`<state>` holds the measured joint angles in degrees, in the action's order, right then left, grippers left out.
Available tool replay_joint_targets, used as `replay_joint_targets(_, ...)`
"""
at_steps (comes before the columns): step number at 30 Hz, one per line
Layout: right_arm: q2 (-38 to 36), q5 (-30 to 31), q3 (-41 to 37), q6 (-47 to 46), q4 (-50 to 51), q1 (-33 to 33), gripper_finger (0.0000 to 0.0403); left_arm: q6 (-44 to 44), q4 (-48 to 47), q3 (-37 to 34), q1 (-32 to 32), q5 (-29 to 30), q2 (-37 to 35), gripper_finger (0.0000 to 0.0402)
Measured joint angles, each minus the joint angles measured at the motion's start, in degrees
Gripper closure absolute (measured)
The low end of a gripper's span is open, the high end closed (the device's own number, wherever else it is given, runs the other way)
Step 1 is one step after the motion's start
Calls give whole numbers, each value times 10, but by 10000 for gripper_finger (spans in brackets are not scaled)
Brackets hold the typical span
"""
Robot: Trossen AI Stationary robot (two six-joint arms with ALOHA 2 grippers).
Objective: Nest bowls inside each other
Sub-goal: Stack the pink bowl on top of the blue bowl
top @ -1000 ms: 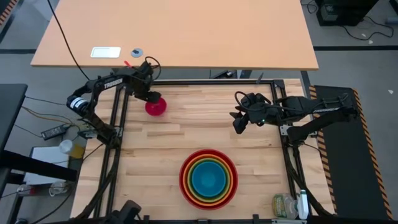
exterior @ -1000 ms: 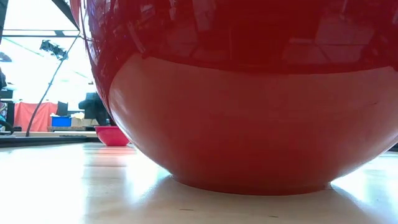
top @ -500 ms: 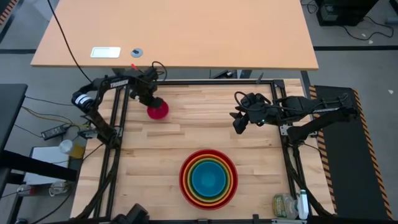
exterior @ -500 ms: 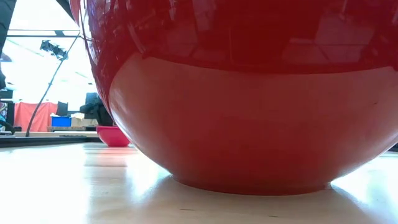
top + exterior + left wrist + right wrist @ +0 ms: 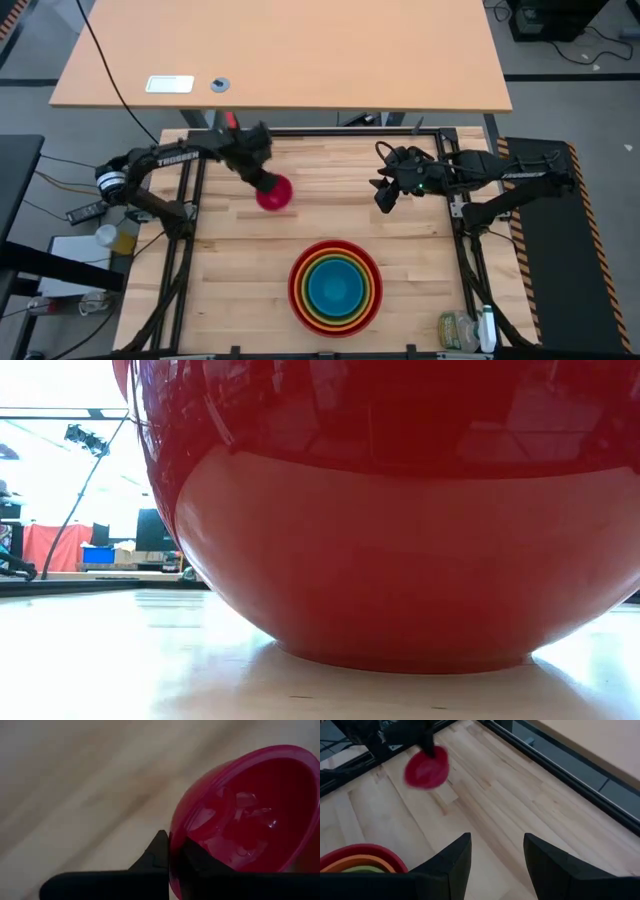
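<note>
The small magenta-pink bowl (image 5: pixel 275 193) is off its spot at the far left, with my left gripper (image 5: pixel 262 180) shut on its rim. It also shows in the left wrist view (image 5: pixel 245 815) and the right wrist view (image 5: pixel 426 769). Near the table's front edge stands the big red bowl (image 5: pixel 335 285), resting on its base (image 5: pixel 400 655). Orange, yellow-green and blue bowls are nested inside it. My right gripper (image 5: pixel 383 200) hangs open above the table's right half, its fingers empty (image 5: pixel 497 865). My left gripper grips the pink bowl's rim (image 5: pixel 172 845) with one finger (image 5: pixel 157 852) outside the wall and the other (image 5: pixel 192 857) inside. The fingers come from above, slanting down. The bowl hangs tilted below them and looks clear of the wood.
Bare wood lies between the pink bowl and the nested stack (image 5: pixel 360 857). Black frame rails (image 5: pixel 190 200) run along the table's sides. A bottle and small items (image 5: pixel 460 330) sit at the near right corner. A tan desk (image 5: pixel 300 50) stands beyond the far edge.
My left gripper has swung from the far left toward the table's right and near edge, taking the pink bowl with it. The bowl has left the spot where it stood and no longer shows on the tabletop in the low view.
</note>
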<state>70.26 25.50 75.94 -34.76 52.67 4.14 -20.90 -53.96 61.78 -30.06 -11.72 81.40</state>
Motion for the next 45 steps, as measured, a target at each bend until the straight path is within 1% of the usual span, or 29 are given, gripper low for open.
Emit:
replay_joint_targets(4, 0, -12, 0, 28, -5, -15, 216, -86, 20, 55, 130, 10, 10, 392)
replay_joint_targets(6, 0, -19, 0, 41, -9, -22, 216, -133, 60, 86, 184, 18, 22, 392)
replay_joint_targets(8, 0, -34, 0, 52, -17, -28, 216, -172, 74, 115, 229, 25, 36, 392)
replay_joint_targets(12, 0, -56, 0, 71, -40, -32, 216, -216, 104, 180, 292, 56, 77, 392)
replay_joint_targets(16, 0, -57, 0, 81, -51, -32, 216, -226, 97, 247, 341, 54, 157, 392)
replay_joint_targets(20, 0, -57, 0, 83, -49, -32, 216, -229, 79, 330, 381, 31, 237, 392)
replay_joint_targets(24, 0, -65, 0, 78, -48, -32, 216, -204, 9, 430, 414, 30, 317, 392)
replay_joint_targets(26, 0, -72, 0, 74, -48, -32, 216, -192, -26, 469, 425, 30, 356, 392)
replay_joint_targets(29, 0, -75, 0, 63, -48, -31, 216, -176, -56, 504, 439, 30, 400, 392)
replay_joint_targets(33, -1, -76, 0, 52, -48, -20, 216, -175, -59, 507, 450, 32, 434, 391)
replay_joint_targets(34, -1, -76, 0, 49, -48, -18, 216, -175, -59, 507, 452, 32, 439, 386)
replay_joint_targets(36, -1, -76, 0, 44, -48, -12, 216, -174, -57, 507, 455, 33, 446, 363)
replay_joint_targets(43, -2, -72, 0, 34, -48, 2, 216, -173, -59, 507, 462, 41, 447, 217)
replay_joint_targets(45, -2, -66, 0, 32, -48, 3, 216, -173, -61, 507, 461, 41, 444, 183)
